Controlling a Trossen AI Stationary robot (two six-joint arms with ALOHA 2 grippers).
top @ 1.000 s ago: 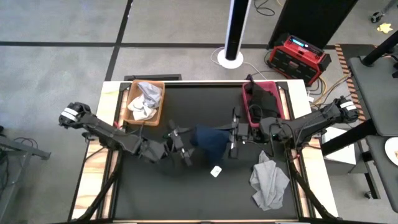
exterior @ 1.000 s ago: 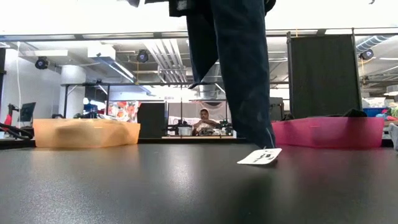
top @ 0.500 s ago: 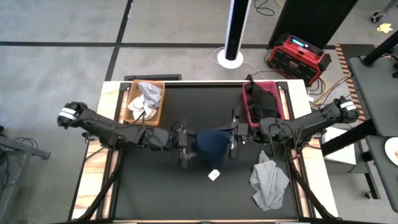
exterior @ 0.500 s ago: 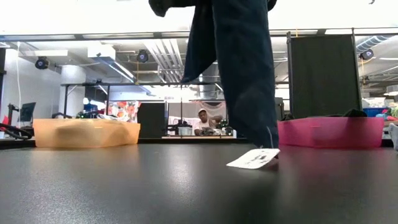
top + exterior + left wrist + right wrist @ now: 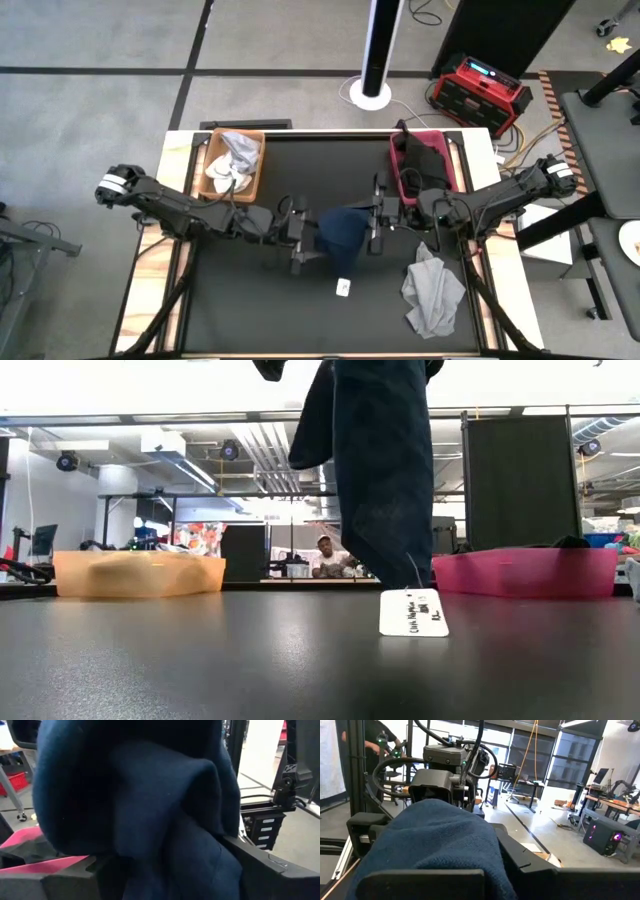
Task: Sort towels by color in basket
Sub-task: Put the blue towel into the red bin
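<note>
The left (image 5: pixel 306 238) pincer is open around the navy towel (image 5: pixel 343 232), the right clamps it, fingertips buried in cloth

Overhead, table-level and both close wrist views share, seemingly, the navy towel (image 5: pixel 342 230).

1. A small white paper tag (image 5: pixel 413 613) hangs on a thin thread from the dark navy blue cloth towel (image 5: pixel 384 480), below both grippers, its lower edge at the black tabletop (image 5: pixel 200 660).
2. The tag bears several short lines of dark handwriting; the letters are too small to read with certainty.
3. No other text or brand is legible.
</note>
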